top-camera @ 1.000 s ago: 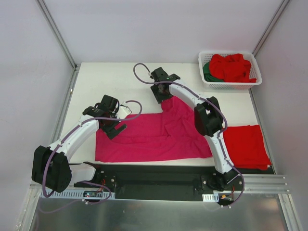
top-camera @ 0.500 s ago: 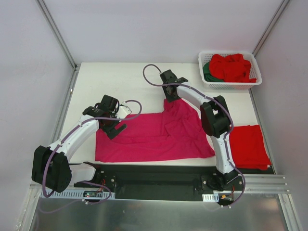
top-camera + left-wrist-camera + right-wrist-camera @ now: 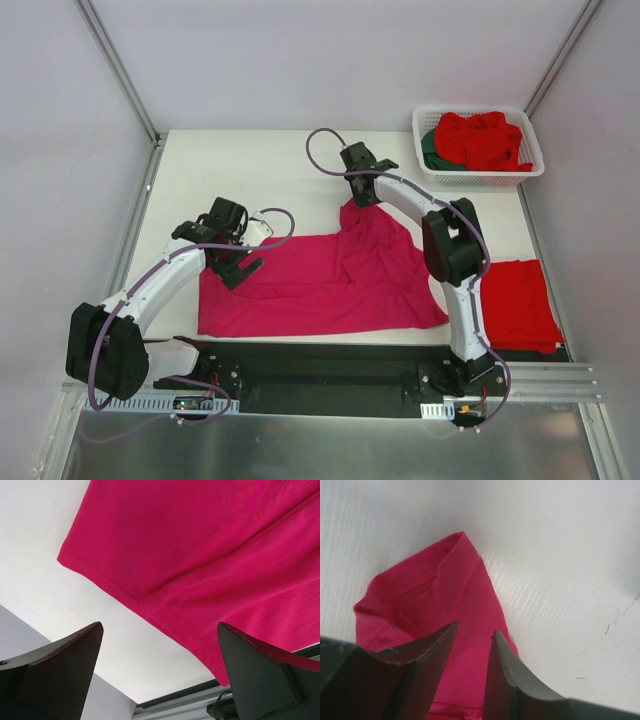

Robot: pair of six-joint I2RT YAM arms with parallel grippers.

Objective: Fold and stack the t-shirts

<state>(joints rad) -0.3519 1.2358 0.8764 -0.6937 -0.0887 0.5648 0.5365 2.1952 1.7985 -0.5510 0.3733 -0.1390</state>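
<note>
So, one red shirt point(image 3: 515, 300) lies folded at 3 o'clock; the pink shirt point(image 3: 310, 285) is unfolded, with more in the basket point(image 3: 478, 179). The left gripper point(image 3: 159, 628) gapes wide; the right gripper point(image 3: 474, 629) is narrow over its corner, grip unclear.

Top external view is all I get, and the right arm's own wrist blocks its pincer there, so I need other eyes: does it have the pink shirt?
Observer: In the right wrist view the right pincer stands narrow, with the magenta-pink t-shirt showing in the gap. I cannot tell whether the cloth is pinched.
Operator: Which part of the shirt is that?
Observer: A bunched corner with a stitched hem, lying on the white table just ahead of the fingertips.
Operator: And the left pincer?
Observer: The left wrist view shows the left pincer wide open and empty, above the shirt's hemmed edge.
</note>
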